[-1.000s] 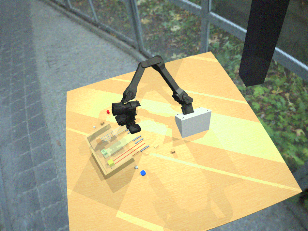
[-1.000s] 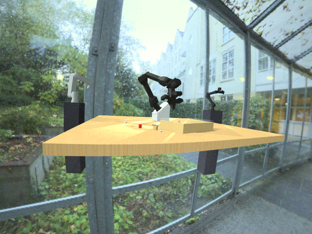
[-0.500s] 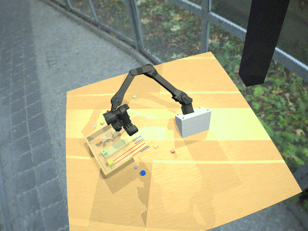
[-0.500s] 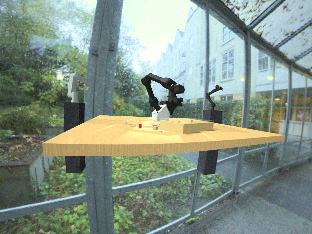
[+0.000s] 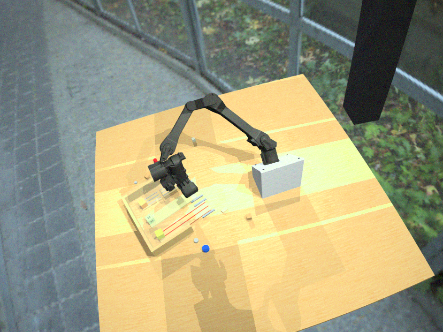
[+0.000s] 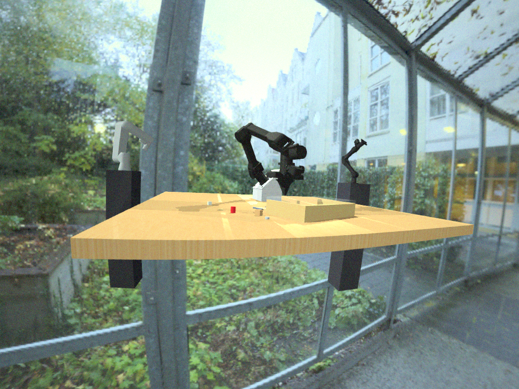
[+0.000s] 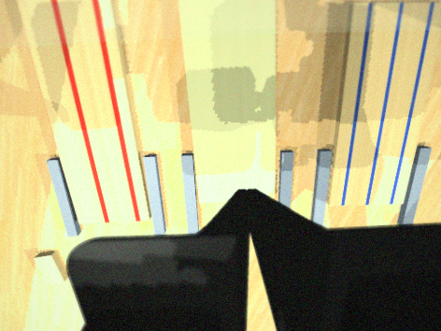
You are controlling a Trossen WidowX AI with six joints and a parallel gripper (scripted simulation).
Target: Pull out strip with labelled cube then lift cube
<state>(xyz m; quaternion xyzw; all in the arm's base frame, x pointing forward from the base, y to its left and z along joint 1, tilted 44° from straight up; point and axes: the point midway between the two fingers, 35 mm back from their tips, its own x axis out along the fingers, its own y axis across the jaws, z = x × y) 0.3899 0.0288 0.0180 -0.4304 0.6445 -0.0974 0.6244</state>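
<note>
My pincer [image 7: 248, 193] is pinched tight with nothing in it. Its tips meet low over the near end of the pale green strip [image 7: 231, 89].

That strip is long and flat. It runs straight away from my pincer into the wooden tray [image 5: 137, 228]. It lies between the strip with red lines [image 7: 89, 107] and the strip with blue lines [image 7: 385, 103].

Little grey posts [image 7: 188, 192] stand on each side of the pale green strip's near end.

The labelled cube [image 5: 150, 219] sits at the strip's far end, deep in the tray, well apart from my pincer. A yellow cube [image 5: 159, 234] sits beside it on the red-lined strip.
</note>
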